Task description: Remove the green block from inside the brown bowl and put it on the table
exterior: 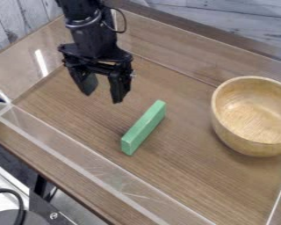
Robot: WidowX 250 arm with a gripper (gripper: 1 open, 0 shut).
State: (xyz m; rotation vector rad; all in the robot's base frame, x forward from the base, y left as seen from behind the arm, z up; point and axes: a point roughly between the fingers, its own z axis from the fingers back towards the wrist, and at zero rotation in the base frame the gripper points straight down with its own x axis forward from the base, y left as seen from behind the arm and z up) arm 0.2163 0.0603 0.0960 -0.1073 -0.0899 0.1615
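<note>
Item one, the green block [144, 127]: we record a long, thin, flat bar of plain bright green lying flat on the surface [84, 123], near the middle of the enclosed area. Its long axis runs on a diagonal, the far end pointing up and to the right, the near end down and to the left. Nothing touches it.

Item two, the brown bowl [255, 115]: we list a round, light tan wooden vessel with thick walls and a pale, smooth inside, standing upright at the right edge of the scene. We see nothing inside it. It sits to the right of the block and apart from it, with bare wood grain between the two.

Item three, the tool [98, 85]: we note a black unit pointing down over the surface, up and to the left of the block and apart from it. Its dark fingers [117, 86] are spread wide and released, with nothing between them. The black arm [84, 25] rises from it toward the top left.

Item four, the clear acrylic walls [61, 145]: we note low transparent panels edging the brown wood-grain surface, the near one running diagonally across the lower left.
</note>
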